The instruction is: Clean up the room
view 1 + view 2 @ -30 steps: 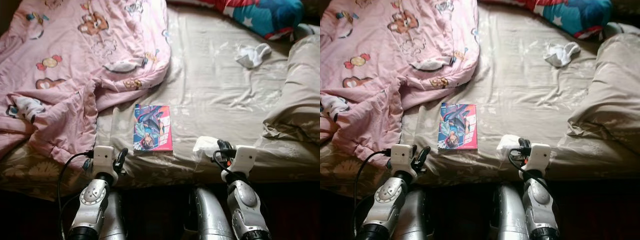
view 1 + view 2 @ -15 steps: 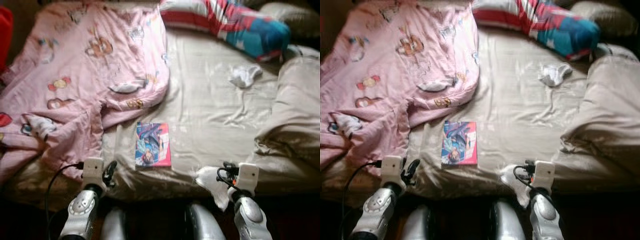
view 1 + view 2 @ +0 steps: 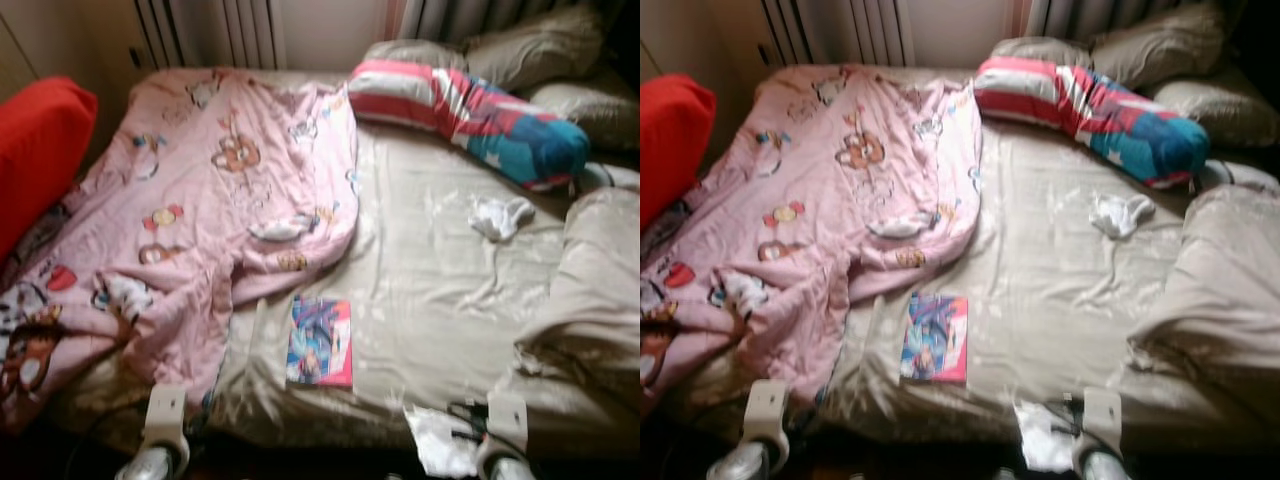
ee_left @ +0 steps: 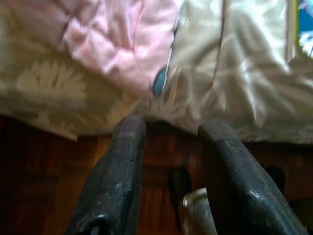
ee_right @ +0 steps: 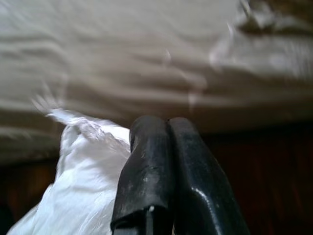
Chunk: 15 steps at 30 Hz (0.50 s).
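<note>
Right wrist view: the right pincer (image 5: 168, 128), fingers pressed together, grips one white tissue (image 5: 85, 176) hanging at its nine o'clock. Left pincer (image 4: 168, 132) gapes empty. One book (image 3: 320, 341), one sock (image 3: 501, 216) lie on the bed (image 3: 440, 290).

Both silver arms reach forward from the bottom edge of the head views, with just their white wrist blocks and a little silver forearm visible. The left wrist sits low on the left, the right wrist low on the right, well apart from each other. In the left wrist view, the left pincer (image 4: 168, 171) has its two black fingers spread with a clear gap between them, holding nothing. In the right wrist view, the right pincer (image 5: 168, 161) has its fingers pressed together, with a piece of white tissue (image 5: 83, 176) hanging beside them, apparently pinched.
</note>
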Tool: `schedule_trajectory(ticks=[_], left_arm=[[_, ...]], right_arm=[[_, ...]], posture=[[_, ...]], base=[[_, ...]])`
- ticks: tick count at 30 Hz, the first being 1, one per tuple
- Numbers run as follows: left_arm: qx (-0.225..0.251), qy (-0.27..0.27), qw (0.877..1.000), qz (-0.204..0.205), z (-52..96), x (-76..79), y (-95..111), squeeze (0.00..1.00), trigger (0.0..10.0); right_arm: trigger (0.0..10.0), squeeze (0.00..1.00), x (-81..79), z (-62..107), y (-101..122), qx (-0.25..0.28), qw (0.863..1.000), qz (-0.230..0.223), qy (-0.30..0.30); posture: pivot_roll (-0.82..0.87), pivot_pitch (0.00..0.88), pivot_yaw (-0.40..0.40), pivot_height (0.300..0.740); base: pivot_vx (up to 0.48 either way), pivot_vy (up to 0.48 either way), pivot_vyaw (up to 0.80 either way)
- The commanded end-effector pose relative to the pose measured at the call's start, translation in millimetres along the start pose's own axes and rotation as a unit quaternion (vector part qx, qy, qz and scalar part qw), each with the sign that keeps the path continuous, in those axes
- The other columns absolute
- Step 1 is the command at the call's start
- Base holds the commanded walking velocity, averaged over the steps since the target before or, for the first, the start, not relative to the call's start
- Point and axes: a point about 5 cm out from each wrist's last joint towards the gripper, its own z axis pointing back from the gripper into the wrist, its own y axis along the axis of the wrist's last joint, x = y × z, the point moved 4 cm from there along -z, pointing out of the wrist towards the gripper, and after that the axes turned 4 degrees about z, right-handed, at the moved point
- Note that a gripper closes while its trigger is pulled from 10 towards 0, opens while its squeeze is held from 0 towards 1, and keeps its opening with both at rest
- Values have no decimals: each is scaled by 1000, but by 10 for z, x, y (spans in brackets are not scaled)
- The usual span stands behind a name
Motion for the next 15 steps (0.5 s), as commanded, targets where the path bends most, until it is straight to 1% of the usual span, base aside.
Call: schedule_trajectory(ticks=[1,2,3,5,7,10,14,15], left_arm=[[-39,9,999,0,48,-33,-212,0,10000],[-39,9,999,0,48,-33,-212,0,10000],[-45,10,999,1,56,-32,-246,0,10000],[-51,8,999,0,62,-19,-278,0,10000],[-53,5,999,-1,66,-6,-297,0,10000],[-67,1,998,-9,79,32,-368,0,10000],[-69,2,998,-6,81,38,-381,0,10000],[-68,2,998,-5,77,42,-373,0,10000]], right_arm=[[10000,0,81,59,-270,-51,998,-8,-18],[10000,0,81,59,-270,-51,998,-8,-18],[10000,0,63,71,-321,-63,998,-9,-18],[10000,0,-16,73,-336,-66,998,-9,-5],[10000,0,-60,72,-335,-65,998,-10,2],[10000,0,-93,71,-337,-68,998,-12,8],[10000,0,-121,68,-331,-68,997,-13,16],[10000,0,-143,66,-328,-69,997,-11,21]], posture=[[12,79,-40,728],[12,79,-40,728],[17,77,-39,728],[9,77,-37,728],[5,76,-36,728],[6,80,-34,728],[5,87,-36,728],[1,106,-39,728]], base=[[0,0,0],[0,0,0],[0,0,0],[0,0,0],[0,0,0],[0,0,0],[0,0,0],[0,0,0]])
